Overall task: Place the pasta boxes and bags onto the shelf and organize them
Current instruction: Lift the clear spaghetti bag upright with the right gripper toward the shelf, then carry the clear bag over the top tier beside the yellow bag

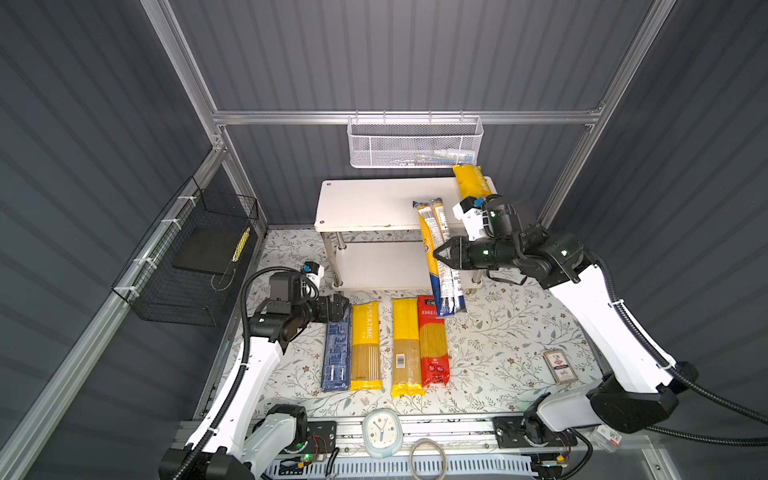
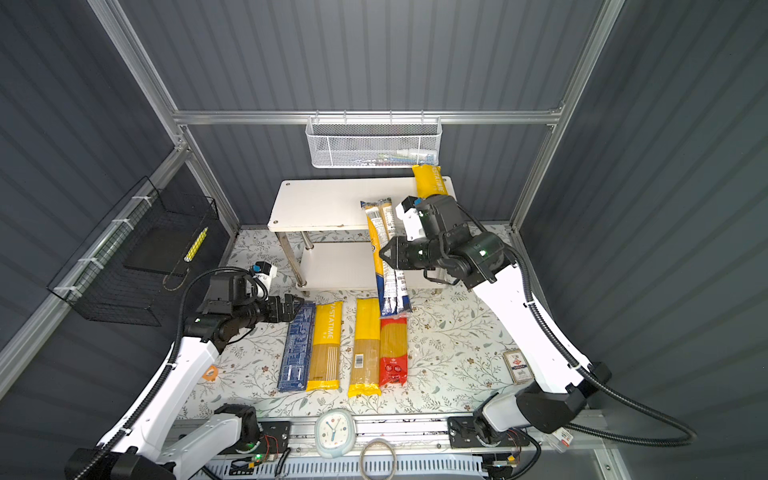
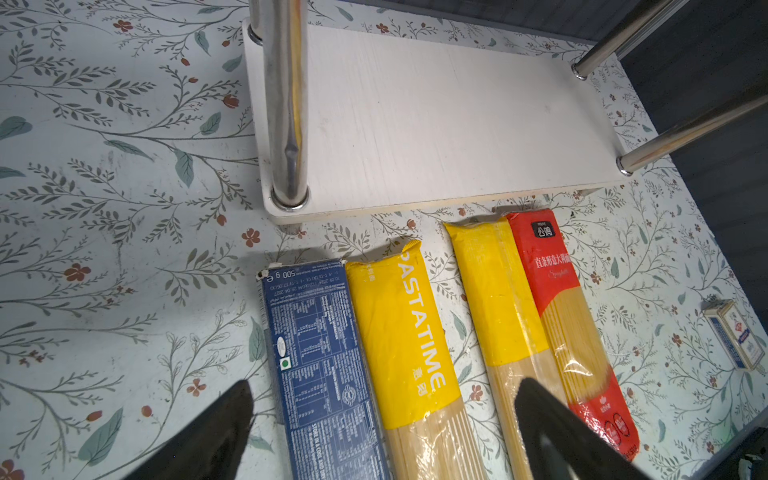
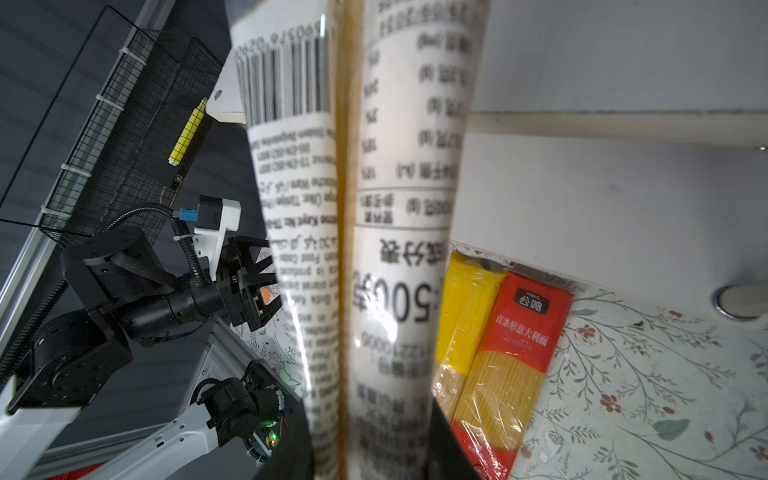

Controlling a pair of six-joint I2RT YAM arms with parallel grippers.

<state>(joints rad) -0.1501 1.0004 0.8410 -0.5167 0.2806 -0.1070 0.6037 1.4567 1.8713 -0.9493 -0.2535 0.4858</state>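
- The right gripper (image 1: 436, 253) was clamped around the middle of the clear bag (image 1: 445, 286). It held the bag off the worktop (image 1: 498, 332) on a slant, with the dark-blue end dipping toward the front. The other end sat over the front edge of the shelf (image 1: 365, 203), near its right end.
- One yellow PASTATIME bag (image 1: 471, 183) lay across the right end of the shelf's top tier.
- The left gripper (image 1: 340, 304) had its jaws spread wide with nothing in them. It hovered over the far end of the blue carton (image 1: 336, 353).
- The carton, the second PASTATIME bag (image 1: 365, 345), the plain yellow bag (image 1: 405, 345) and the red bag (image 1: 432, 340) lay side by side on the worktop, just in front of the shelf.
- My take on the step: level the bag out first so the low end won't snag the shelf's front edge.
- Then line it up parallel to the yellow one, snug beside it, and only let go once it's resting flat. That should leave the left side free for the other four.
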